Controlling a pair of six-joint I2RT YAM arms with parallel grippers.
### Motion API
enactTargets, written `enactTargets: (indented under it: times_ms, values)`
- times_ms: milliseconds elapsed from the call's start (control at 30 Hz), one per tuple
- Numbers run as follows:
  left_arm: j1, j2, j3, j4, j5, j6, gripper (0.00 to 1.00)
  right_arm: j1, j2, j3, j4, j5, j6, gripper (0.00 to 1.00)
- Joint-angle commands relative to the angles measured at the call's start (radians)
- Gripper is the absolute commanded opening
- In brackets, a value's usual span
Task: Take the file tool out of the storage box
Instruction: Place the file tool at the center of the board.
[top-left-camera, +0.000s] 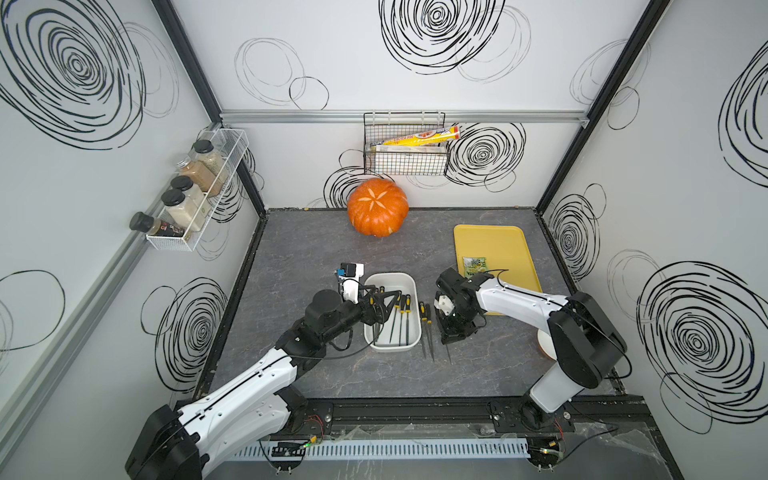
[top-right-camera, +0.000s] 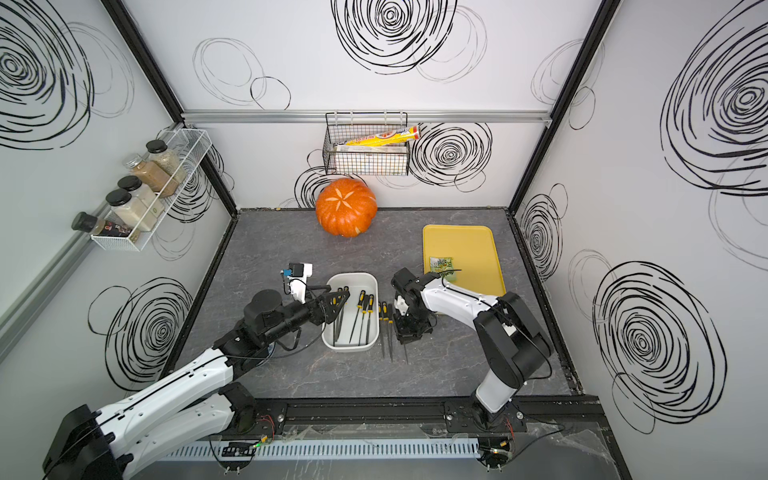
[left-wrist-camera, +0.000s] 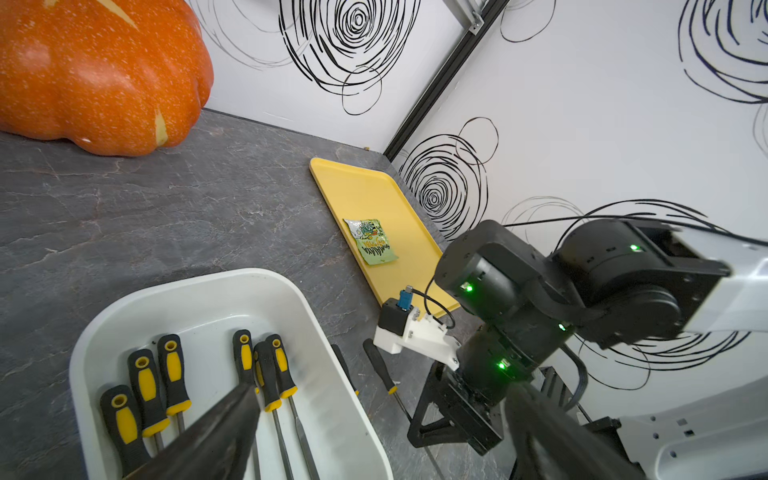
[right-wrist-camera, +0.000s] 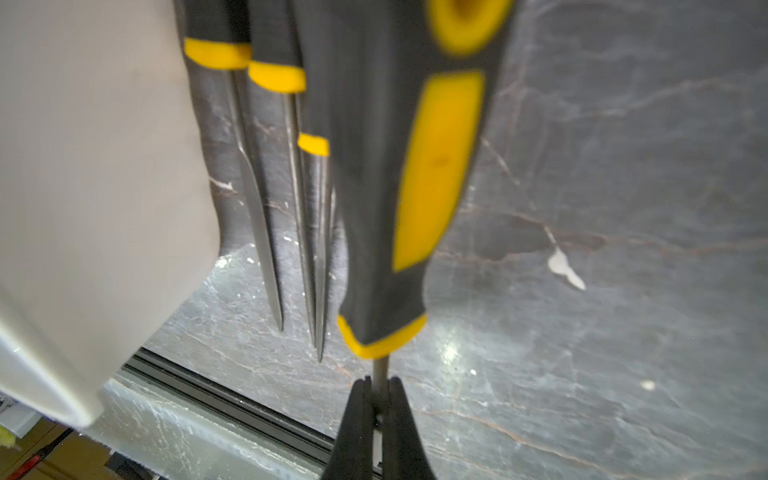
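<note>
The file tool (right-wrist-camera: 386, 208) is pinched at its shank by the right gripper (right-wrist-camera: 378, 386), outside the storage box (top-left-camera: 409, 282) beside its right wall, handle toward the back wall (top-left-camera: 332, 62), tip frontward. Bare table (top-left-camera: 490, 365) is seen to its right. Six files (left-wrist-camera: 145, 386) are counted inside, under the left gripper (top-left-camera: 388, 291), spread wide

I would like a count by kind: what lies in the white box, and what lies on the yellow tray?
files in the box: 6 in view
packet on the tray: 1
total: 7
</note>
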Motion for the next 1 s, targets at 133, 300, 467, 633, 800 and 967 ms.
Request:
enactTargets:
  times_ms: [133,300,467,633,800,967]
  values:
    - [0.003,-0.002,0.038,0.014,0.001,0.015,0.99,-0.02,0.089,0.047,-0.042,-0.014,-0.003,0.0]
    - [0.004,0.037,0.058,-0.006,0.014,0.016,0.99,-0.022,0.124,0.078,-0.044,-0.035,-0.002,0.0]
    - [0.004,0.043,0.063,-0.015,0.017,0.018,0.99,-0.021,0.165,0.098,-0.024,-0.044,0.002,0.01]
    - [0.004,0.044,0.063,-0.016,0.016,0.017,0.99,-0.023,0.192,0.11,-0.016,-0.038,-0.003,0.03]
    - [0.003,0.067,0.071,-0.033,0.015,0.014,0.99,-0.023,0.212,0.112,0.007,-0.043,-0.012,0.15]
    - [0.003,0.146,0.122,-0.129,-0.012,0.019,0.98,-0.023,0.193,0.08,0.017,-0.024,-0.023,0.27]
